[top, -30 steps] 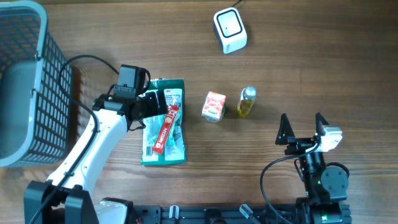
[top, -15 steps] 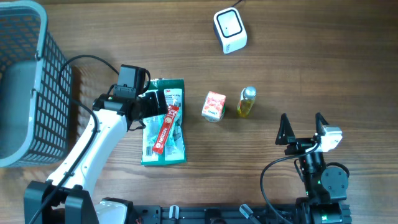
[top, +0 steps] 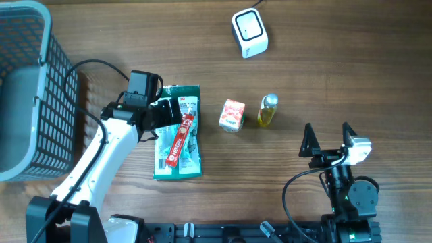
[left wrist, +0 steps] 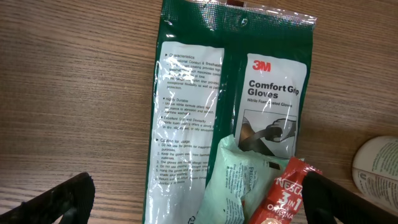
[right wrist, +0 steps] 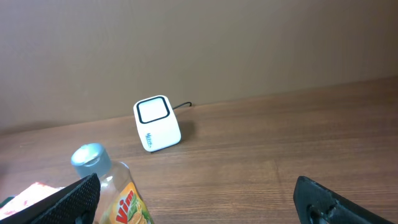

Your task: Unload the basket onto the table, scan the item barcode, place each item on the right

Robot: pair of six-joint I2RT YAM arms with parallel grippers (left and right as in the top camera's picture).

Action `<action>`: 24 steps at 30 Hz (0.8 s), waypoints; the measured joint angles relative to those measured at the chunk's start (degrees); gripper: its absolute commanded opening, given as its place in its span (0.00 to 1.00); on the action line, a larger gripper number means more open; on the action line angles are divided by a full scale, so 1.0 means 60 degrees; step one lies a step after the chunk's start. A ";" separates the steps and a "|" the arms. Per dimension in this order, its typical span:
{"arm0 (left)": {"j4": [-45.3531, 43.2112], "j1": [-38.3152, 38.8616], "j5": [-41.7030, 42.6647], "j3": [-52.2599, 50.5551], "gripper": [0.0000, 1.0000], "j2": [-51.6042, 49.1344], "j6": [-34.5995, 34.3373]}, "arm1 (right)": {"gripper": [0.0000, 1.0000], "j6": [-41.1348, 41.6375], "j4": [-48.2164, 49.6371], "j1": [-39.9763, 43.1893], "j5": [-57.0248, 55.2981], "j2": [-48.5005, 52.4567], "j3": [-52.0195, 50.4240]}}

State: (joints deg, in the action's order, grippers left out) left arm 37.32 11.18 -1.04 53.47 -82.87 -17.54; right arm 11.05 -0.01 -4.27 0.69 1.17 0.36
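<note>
Wood desk (top: 351,61), nothing lifted yet. Nearest the base, right fingers (top: 308,140) are spread wide and empty, parked clear of all items. Looks like standby, with its wrist cam facing the scanner.

Left fingers (left wrist: 57,200) are also wide apart and empty, low over the gloves pack (top: 177,158). They straddle it in the wrist view, which reads as lining up a pick, so I take the pack as the item to scan. It lies flat, left of centre, print up.

A red sachet (top: 180,138) and a pale packet (left wrist: 230,180) lie on top, so a straight pinch may drag those along. Barcode visible at the pack's lower left corner.

To its right, apart from it: carton (top: 231,115), then bottle (top: 267,111). Basket (top: 27,94) is at the left edge. Scanner (top: 250,32) is at the far side, window towards me, so the code likely has to be held up facing it.
</note>
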 measured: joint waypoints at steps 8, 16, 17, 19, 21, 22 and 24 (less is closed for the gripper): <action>0.0004 0.0000 -0.0004 0.0000 1.00 0.0000 0.0000 | 1.00 -0.0004 0.0000 0.0000 0.0000 0.0000 0.0000; 0.0004 0.0000 -0.0004 0.0000 1.00 0.0000 0.0000 | 1.00 0.0000 0.0000 0.0000 0.0004 0.0000 0.0000; 0.0000 0.0000 0.0000 0.0000 1.00 0.0000 0.0000 | 1.00 0.0000 0.0000 0.0000 0.0047 0.0000 0.0000; 0.0000 0.0000 0.0000 0.0000 1.00 0.0000 0.0000 | 1.00 0.0000 0.0000 0.0000 0.0259 0.0000 0.0000; 0.0004 0.0000 -0.0004 0.0000 1.00 0.0000 0.0000 | 1.00 0.0000 0.0007 0.0000 0.0554 0.0000 0.0000; 0.0004 0.0000 -0.0004 0.0000 1.00 0.0000 0.0000 | 1.00 0.0007 0.0018 0.0000 0.0750 0.0000 0.0000; 0.0000 0.0000 0.0000 0.0000 1.00 0.0000 0.0000 | 1.00 0.0164 0.0073 -0.0004 0.1140 0.0000 0.0000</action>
State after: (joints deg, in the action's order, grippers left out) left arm 37.32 11.18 -1.04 53.47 -82.87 -17.54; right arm 12.03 0.43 -4.29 7.53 1.17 0.36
